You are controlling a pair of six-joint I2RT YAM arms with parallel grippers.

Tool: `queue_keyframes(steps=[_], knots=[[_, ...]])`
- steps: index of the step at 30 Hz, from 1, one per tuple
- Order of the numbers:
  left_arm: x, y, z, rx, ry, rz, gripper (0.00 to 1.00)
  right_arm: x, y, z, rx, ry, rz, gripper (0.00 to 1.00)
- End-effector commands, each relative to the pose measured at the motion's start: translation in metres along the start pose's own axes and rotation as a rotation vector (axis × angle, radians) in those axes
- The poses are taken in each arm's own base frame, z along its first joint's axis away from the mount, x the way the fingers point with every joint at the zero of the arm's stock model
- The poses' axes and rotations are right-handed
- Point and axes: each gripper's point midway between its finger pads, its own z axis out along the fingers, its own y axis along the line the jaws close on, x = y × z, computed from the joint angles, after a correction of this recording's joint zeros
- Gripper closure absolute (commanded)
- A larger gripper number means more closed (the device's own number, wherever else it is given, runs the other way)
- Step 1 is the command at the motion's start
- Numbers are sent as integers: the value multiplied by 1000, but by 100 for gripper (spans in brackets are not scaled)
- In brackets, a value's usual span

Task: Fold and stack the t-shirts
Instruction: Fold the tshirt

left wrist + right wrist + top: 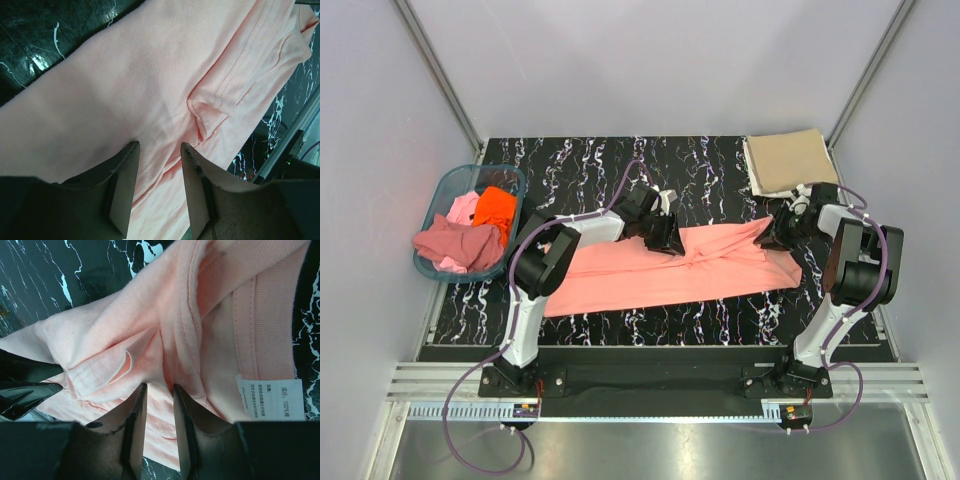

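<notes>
Black marbled worktop (720, 160) fills the cell, and across its middle we see the salmon-pink t-shirt (650, 275) lying flat, its long axis running left to right, hem (270, 315) end to the right. Both sets of jaws sit over the cloth, in from its far edge. The left jaws are about mid-length and the right jaws are near the hem end, so most of the cloth lies nearward of them. We judge the coming fold turns on that. The left jaws stand half apart above smooth fabric, holding nothing. The right jaws stand narrow, with a ridge of cloth just at their tips (we see no pinch). A folded tan t-shirt (788, 160) lies at the far right corner, and other tees (470, 240) are in the basket (445, 185) at left.
</notes>
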Motion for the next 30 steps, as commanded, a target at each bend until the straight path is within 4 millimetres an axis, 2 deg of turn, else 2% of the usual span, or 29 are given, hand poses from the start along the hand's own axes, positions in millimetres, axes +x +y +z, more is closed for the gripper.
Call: queue_keyframes(steps=[1,5,8,10,12,13,16,19,22,26,28,30], knots=[[12,21,12,-53,36,-7,54,0,1,-5,11,-8,-22,66],[15,24,15,-57,46,-15,54,0,1,-5,15,-8,-23,58],[14,24,16,-56,47,-18,54,1,2,-4,4,-5,-25,59],[14,24,17,-58,45,-18,54,1,2,-3,-3,1,-24,76],[14,26,18,-60,48,-24,54,0,2,-4,6,-4,-20,88],[15,27,18,-64,52,-29,54,-1,2,-6,16,-13,-9,99],[17,31,19,-73,61,-31,54,-4,9,-21,35,-39,6,100],[18,34,17,-90,65,-39,54,8,7,-40,113,-26,51,100],[18,35,17,-94,65,-40,54,23,5,-44,133,9,84,100],[16,36,17,-93,66,-45,54,44,-12,-40,207,48,150,100],[17,35,17,-95,74,-47,54,51,-25,-45,290,55,183,100],[18,36,17,-96,80,-39,54,53,-26,-49,312,59,184,100]])
